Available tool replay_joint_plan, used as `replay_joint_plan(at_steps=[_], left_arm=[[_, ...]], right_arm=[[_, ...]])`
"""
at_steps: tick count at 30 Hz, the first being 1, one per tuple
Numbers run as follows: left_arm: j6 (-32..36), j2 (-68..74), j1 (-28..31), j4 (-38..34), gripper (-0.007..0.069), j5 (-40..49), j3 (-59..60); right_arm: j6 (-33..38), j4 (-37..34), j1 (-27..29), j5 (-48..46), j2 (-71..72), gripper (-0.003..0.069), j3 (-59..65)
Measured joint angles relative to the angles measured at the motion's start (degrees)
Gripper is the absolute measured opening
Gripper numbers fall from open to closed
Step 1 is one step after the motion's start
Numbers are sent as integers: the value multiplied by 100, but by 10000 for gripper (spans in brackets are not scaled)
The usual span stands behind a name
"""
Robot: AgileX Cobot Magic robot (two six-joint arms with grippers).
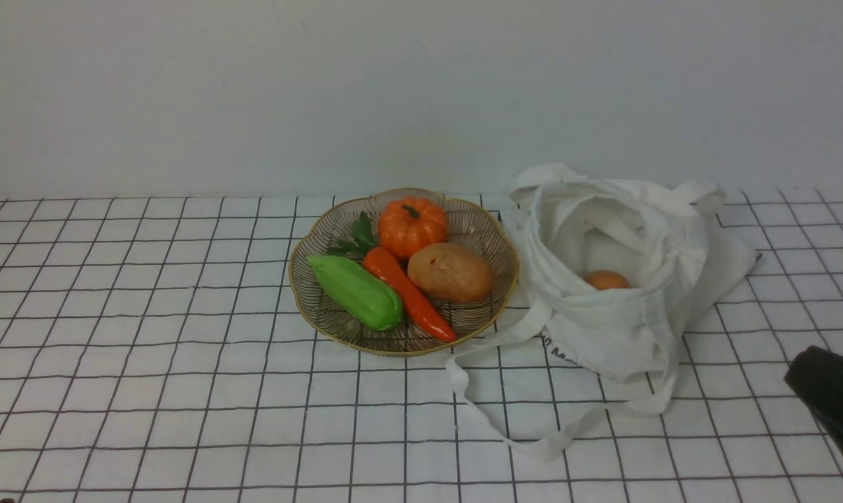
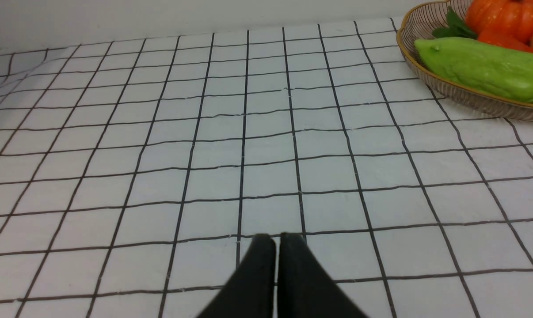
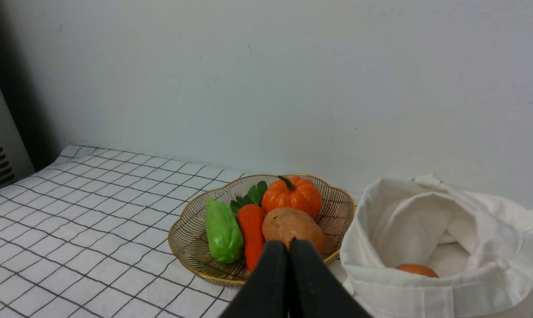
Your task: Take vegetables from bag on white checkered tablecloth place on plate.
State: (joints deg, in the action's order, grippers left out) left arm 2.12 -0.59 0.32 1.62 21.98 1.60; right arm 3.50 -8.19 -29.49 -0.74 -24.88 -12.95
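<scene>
Pretty soft, even light across the front view, with just faint shading under the plate (image 1: pixel 404 351). Small shiny highlights on the green vegetable (image 1: pixel 357 290) and red pepper (image 1: pixel 411 297). Kinda dim and grayish on the wall (image 1: pixel 393 91). Mostly sharp, though a bit blurry on the dark fingertips (image 3: pixel 299 274) in the right wrist view.

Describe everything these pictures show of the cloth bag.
The bag is white, soft-looking cloth, slumped on the checkered cloth to the right of the plate. Its wide mouth gapes toward the robot, with a folded, creased rim. A long white strap trails in a loop across the cloth toward the robot, and dark print, only partly readable, shows low on the front. Inside, an orange-brown rounded vegetable peeks over the near rim. Neither gripper touches the bag.
</scene>
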Motion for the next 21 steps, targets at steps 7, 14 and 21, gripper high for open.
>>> replay_joint_plan(at_steps=[7,14,21], left_arm=[[0,0,0,0,-8,0,0],[0,0,0,0,-8,0,0],[0,0,0,0,-8,0,0]], right_arm=[[89,174,105,-73,452,-15,279],[125,381,1434,-965,1504,-15,944],[125,562,2585,-2273,2387,-15,1189]])
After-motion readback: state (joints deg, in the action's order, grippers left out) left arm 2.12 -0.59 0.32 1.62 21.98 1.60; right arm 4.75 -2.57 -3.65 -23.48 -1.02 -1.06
